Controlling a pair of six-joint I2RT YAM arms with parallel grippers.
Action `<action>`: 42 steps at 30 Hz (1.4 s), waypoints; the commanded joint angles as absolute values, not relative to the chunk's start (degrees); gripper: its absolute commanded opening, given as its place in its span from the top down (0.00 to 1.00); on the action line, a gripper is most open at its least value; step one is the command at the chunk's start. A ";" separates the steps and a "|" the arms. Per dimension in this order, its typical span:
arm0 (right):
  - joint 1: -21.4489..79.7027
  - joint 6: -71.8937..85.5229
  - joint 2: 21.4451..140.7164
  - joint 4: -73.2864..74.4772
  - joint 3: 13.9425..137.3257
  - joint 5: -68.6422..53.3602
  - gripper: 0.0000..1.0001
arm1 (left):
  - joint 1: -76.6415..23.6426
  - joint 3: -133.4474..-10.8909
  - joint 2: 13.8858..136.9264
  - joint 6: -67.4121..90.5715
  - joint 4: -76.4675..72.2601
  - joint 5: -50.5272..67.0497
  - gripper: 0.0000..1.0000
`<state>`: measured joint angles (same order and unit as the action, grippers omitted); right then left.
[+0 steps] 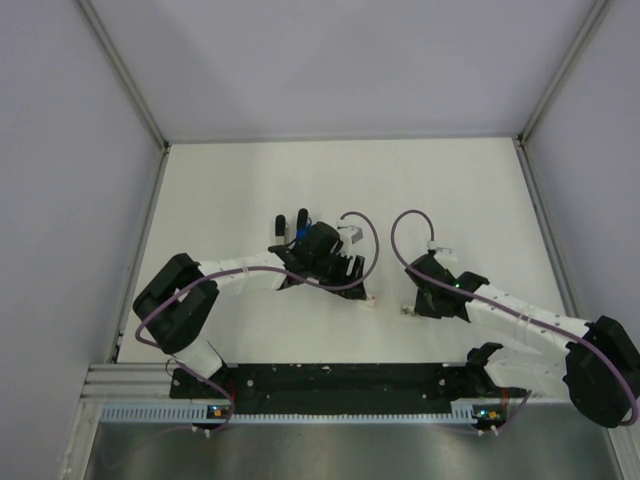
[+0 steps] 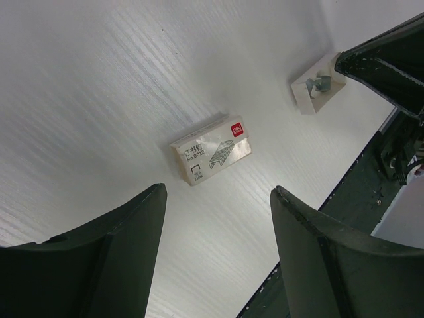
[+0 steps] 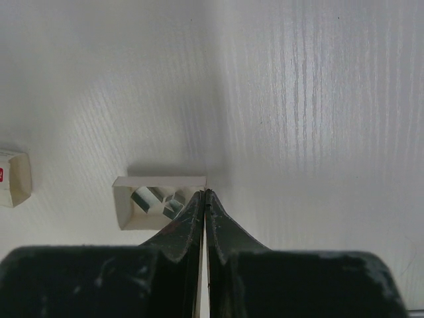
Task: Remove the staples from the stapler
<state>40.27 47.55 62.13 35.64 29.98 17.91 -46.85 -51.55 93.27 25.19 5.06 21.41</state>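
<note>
The stapler shows only in the top view, as a dark and blue shape partly hidden behind my left wrist. My left gripper is open and empty over the table. In the left wrist view it points at an open-ended staple box lying flat. My right gripper is shut, with its tips at the right end wall of a small open white tray that holds loose staples. I cannot tell whether it pinches that wall. The tray also shows in the left wrist view.
In the top view the staple box and the tray lie between the two grippers, near the front of the white table. Grey walls enclose the table at the back and both sides. A black base rail runs along the near edge.
</note>
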 commanded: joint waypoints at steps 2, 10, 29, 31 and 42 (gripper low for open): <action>41.31 47.55 63.63 36.56 34.62 20.83 1.00 | -47.29 -53.35 92.90 26.01 2.02 21.18 0.30; 44.47 49.66 66.18 38.23 37.88 24.08 1.00 | -47.55 -52.38 93.60 26.81 0.53 21.09 0.31; 47.37 52.21 69.43 39.46 40.87 26.63 1.00 | -47.55 -49.57 90.61 24.52 4.65 9.24 0.91; 47.46 52.38 69.43 39.46 40.96 26.46 1.00 | -47.55 -49.75 91.40 24.70 4.66 9.14 1.00; 48.51 54.40 72.41 39.46 42.45 26.81 1.00 | -47.64 -52.47 98.69 25.14 3.25 13.00 1.00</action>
<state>47.40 52.64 70.74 39.70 39.48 25.19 -47.42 -49.87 96.60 25.36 4.73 11.33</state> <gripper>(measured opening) 0.005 0.012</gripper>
